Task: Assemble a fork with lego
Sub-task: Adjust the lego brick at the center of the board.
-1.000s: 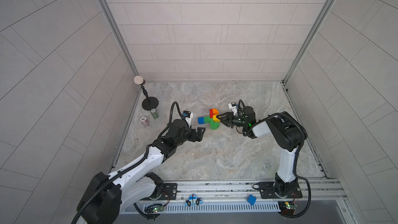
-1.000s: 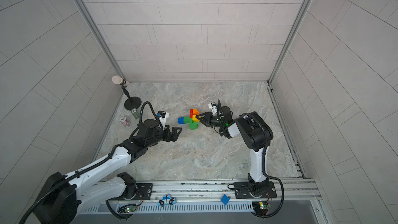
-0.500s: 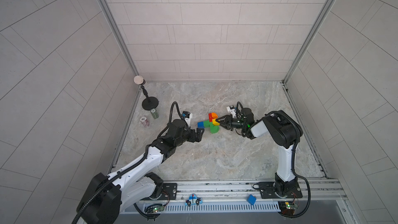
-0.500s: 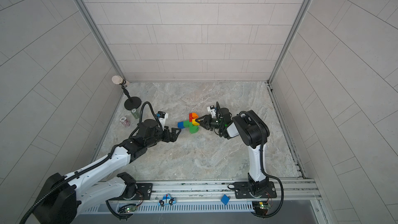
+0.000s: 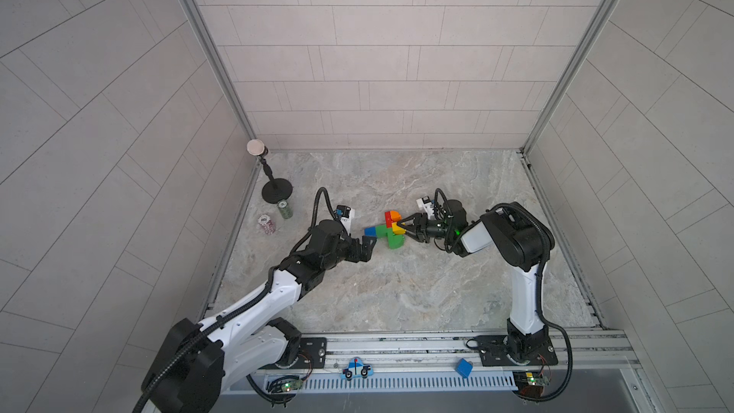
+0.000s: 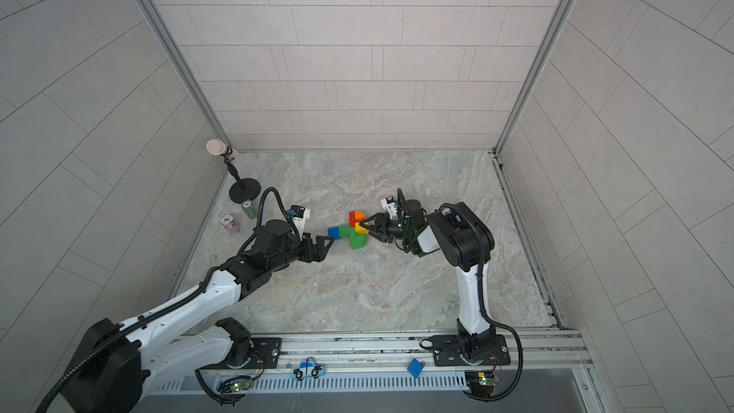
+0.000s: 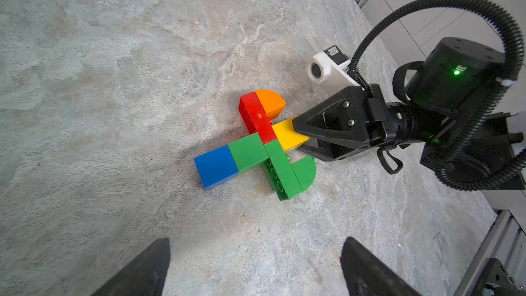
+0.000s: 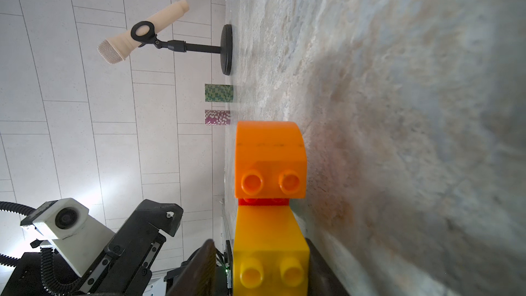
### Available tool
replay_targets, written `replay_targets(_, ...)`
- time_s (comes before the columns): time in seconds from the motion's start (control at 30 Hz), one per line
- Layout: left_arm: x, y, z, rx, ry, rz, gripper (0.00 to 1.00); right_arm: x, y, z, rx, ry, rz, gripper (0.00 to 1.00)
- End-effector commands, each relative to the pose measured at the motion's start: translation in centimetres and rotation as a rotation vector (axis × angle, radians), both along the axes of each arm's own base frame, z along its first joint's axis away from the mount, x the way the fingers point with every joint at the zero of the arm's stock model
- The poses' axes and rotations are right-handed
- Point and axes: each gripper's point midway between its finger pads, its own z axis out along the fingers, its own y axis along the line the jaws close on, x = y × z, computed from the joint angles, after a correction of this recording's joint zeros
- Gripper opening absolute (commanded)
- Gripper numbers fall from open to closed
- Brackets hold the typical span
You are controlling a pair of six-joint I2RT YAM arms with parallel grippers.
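Note:
The fork (image 5: 387, 228) (image 6: 351, 230) lies flat on the marble table: blue and green stem, red and green crossbar, orange, yellow and green prongs (image 7: 256, 143). My right gripper (image 5: 401, 228) (image 6: 363, 228) (image 7: 299, 138) straddles the yellow prong (image 8: 270, 246). Its jaws are open: one finger (image 8: 199, 266) stands clear of the brick and the other lies against the side facing the table. The orange prong (image 8: 270, 152) sits just beyond. My left gripper (image 5: 369, 248) (image 6: 325, 246) (image 7: 254, 252) hangs wide open and empty, a short way off the blue stem end.
A microphone on a black stand (image 5: 274, 188) is at the far left of the table, with a green chip stack (image 5: 284, 209) and a pink chip stack (image 5: 266, 224) beside it. A blue car cutout (image 5: 356, 370) and a plain blue block (image 5: 463, 367) sit on the front rail.
The right gripper brought the fork slightly down and toward the left arm, and its jaws have widened off the yellow prong. The left arm has barely moved.

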Motion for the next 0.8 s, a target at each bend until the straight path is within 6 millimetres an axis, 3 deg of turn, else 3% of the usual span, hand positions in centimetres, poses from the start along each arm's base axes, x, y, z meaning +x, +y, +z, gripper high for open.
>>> replay_targets(0.0,0.4,0.3,0.3,0.002,-0.006,0.018,0.98,0.2,0.0,-0.1,-0.013,-0.026,0.012,0.5)
replay_targets(0.23,2.3,1.0,-0.5,0.036,0.022,0.074,0.96,-0.4,-2.4,-2.2,-0.243,-0.039,0.017,0.5)
replay_targets(0.4,4.9,1.3,-1.3,0.065,0.049,0.111,0.93,-0.9,-5.1,-2.9,-0.493,-0.077,0.028,0.6)
replay_targets(0.53,6.9,0.8,-2.3,0.094,0.077,0.109,0.93,-0.9,-6.5,-3.4,-0.545,-0.065,0.014,0.7)
replay_targets(0.6,8.0,0.5,-2.9,0.119,0.097,0.103,0.92,-0.9,-7.3,-3.3,-0.554,-0.071,-0.004,0.99)
replay_targets(0.77,9.4,0.1,-6.1,0.242,0.219,0.057,0.79,-2.3,-9.1,-1.4,-0.691,-0.151,-0.006,0.99)
